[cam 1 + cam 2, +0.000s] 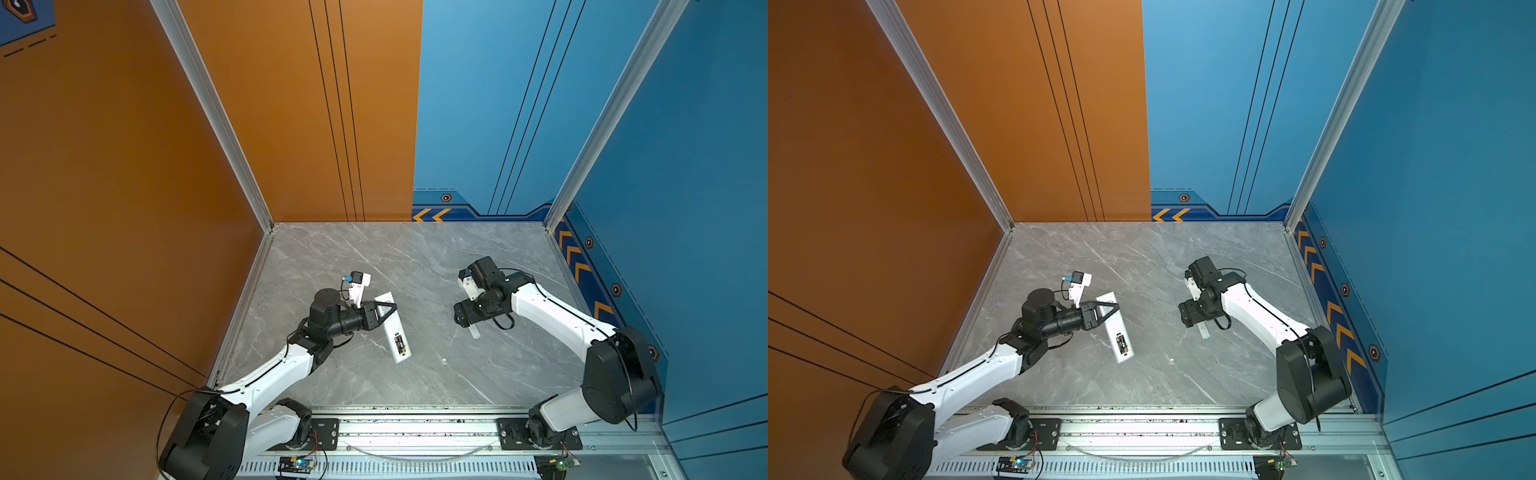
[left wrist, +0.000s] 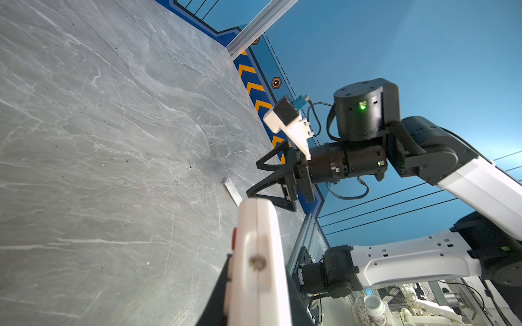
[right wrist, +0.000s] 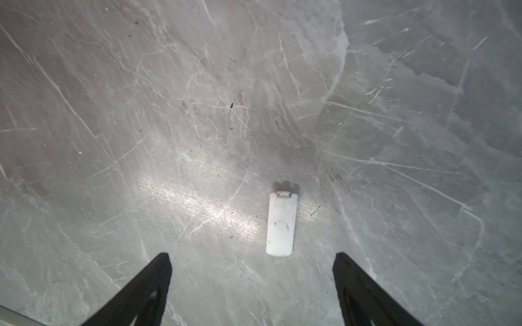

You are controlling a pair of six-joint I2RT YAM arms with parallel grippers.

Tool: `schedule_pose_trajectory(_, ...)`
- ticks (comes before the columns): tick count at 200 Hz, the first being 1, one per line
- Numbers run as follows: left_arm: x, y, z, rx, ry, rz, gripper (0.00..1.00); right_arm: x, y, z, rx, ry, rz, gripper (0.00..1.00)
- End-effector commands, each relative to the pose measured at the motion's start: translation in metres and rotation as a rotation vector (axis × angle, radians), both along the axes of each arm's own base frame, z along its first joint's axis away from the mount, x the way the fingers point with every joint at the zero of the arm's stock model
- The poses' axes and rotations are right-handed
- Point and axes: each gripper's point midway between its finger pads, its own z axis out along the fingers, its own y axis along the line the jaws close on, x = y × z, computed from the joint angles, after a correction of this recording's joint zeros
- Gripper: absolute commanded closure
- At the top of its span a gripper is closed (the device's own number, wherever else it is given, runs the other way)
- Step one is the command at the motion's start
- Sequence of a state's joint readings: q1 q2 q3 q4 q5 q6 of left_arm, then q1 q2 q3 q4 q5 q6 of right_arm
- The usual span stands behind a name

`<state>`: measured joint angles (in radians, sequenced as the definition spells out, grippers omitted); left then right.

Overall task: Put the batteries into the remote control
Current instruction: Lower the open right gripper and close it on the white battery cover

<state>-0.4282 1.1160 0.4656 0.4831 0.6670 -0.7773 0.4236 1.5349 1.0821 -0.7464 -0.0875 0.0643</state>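
Clamping the far end of the remote (image 1: 391,332), the left gripper (image 1: 392,306) is closed on it left of centre, well clear of the orange wall (image 1: 124,166). The remote's back faces up, with the batteries (image 1: 400,343) in the recess at its near end. Bare grey marble table (image 1: 436,382) lies open between the arms. Further right, the right gripper (image 3: 251,262) hangs with jaws spread wide, holding nothing. The small white cover (image 3: 281,224) lies flat on the table below it, apart from the blue wall (image 1: 685,166)
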Motion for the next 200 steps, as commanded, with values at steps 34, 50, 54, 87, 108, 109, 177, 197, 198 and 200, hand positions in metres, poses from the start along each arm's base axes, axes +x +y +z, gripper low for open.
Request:
schedule_pose_trajectory(34,-0.004,-0.001,0.004,0.014,-0.047,-0.004,1.0,0.017,0.001,-0.013,-0.013,0.018,-0.006,0.12)
schedule_pose_trajectory(50,-0.004,-0.002,0.004,0.015,-0.049,-0.008,1.0,0.02,0.0,-0.018,-0.018,0.029,-0.005,0.13)
schedule_pose_trajectory(54,-0.005,-0.003,0.004,0.014,-0.051,-0.01,1.0,0.02,-0.001,-0.019,-0.019,0.033,-0.007,0.13)
schedule_pose_trajectory(87,-0.006,-0.004,0.005,0.017,-0.06,-0.014,1.0,0.021,-0.002,-0.03,-0.018,0.065,-0.01,0.16)
schedule_pose_trajectory(108,-0.006,-0.004,0.004,0.023,-0.06,-0.016,1.0,0.021,-0.002,-0.036,-0.018,0.084,-0.01,0.17)
schedule_pose_trajectory(109,-0.007,-0.005,0.004,0.024,-0.06,-0.018,1.0,0.021,-0.002,-0.036,-0.017,0.084,-0.01,0.17)
schedule_pose_trajectory(177,-0.008,-0.008,0.006,0.022,-0.063,-0.029,1.0,0.018,-0.004,-0.05,-0.014,0.132,-0.016,0.28)
schedule_pose_trajectory(197,-0.009,-0.008,0.007,0.021,-0.068,-0.031,1.0,0.019,-0.005,-0.052,-0.016,0.14,-0.023,0.31)
schedule_pose_trajectory(198,-0.009,-0.008,0.007,0.021,-0.068,-0.03,1.0,0.018,-0.005,-0.053,-0.017,0.142,-0.022,0.31)
schedule_pose_trajectory(200,-0.009,-0.008,0.007,0.021,-0.068,-0.03,1.0,0.018,-0.005,-0.053,-0.016,0.142,-0.021,0.31)
